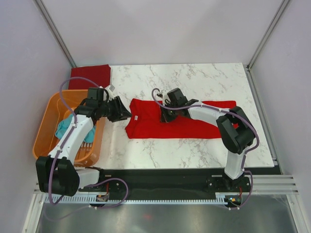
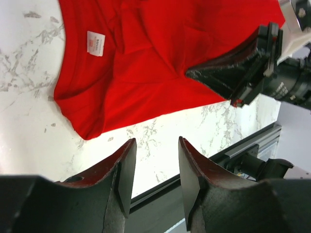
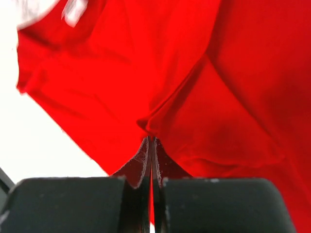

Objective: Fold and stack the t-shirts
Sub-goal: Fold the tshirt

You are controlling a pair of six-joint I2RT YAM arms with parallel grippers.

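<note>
The bright red t-shirt (image 1: 189, 127) lies folded into a long strip across the middle of the marble table, its white neck label (image 2: 95, 42) near the left end. My right gripper (image 1: 166, 115) is shut on a pinched fold of the bright red t-shirt (image 3: 209, 97) near its upper middle. My left gripper (image 1: 124, 112) hangs open and empty just left of the shirt's collar end; its fingers (image 2: 127, 165) frame bare marble. The maroon t-shirt (image 1: 90, 76) lies folded at the far left corner. The teal t-shirt (image 1: 64, 127) sits in the orange basket.
The orange plastic basket (image 1: 48, 131) stands on the table's left side, beside my left arm. Grey walls close in the back and sides. A black rail (image 1: 170, 177) runs along the near edge. The right gripper also shows in the left wrist view (image 2: 243, 73).
</note>
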